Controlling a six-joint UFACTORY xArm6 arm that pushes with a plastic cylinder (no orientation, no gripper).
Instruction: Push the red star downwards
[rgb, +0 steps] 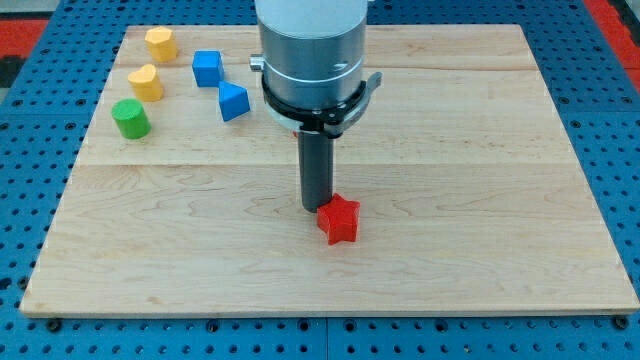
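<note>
red star (339, 220): nearest the camera of all the blocks, lying on the bench a little below the middle of the frame, slightly right of the frame's centre line, well apart from every other block.
arm pose: the arm comes straight down from the top centre of the frame; a wide grey cylinder with a black ring clamp below it narrows to a dark upright rod.
my tip (318, 208): resting at the bench surface, just at the upper left edge of the red star, touching it or very nearly so; whether there is a hairline gap i cannot tell.
claw: none on this arm, it ends in the plain rod, so there is nothing spread or pressed together to report.
star relative to tip: the star sits to the lower right of the tip, on the side toward the frame's bottom.
bench (480, 150): pale wooden board, filling most of the frame, over a blue pegboard.
containers: none visible.
blue blocks: a blue cube (207, 68) and a blue wedge-like block (233, 101) in the upper left, just left of the grey cylinder.
yellow blocks: one yellow block (160, 44) at the far upper left, a second yellow block (146, 82) below it; shapes unclear.
green cylinder (130, 118): below the yellow pair, at the left.
</note>
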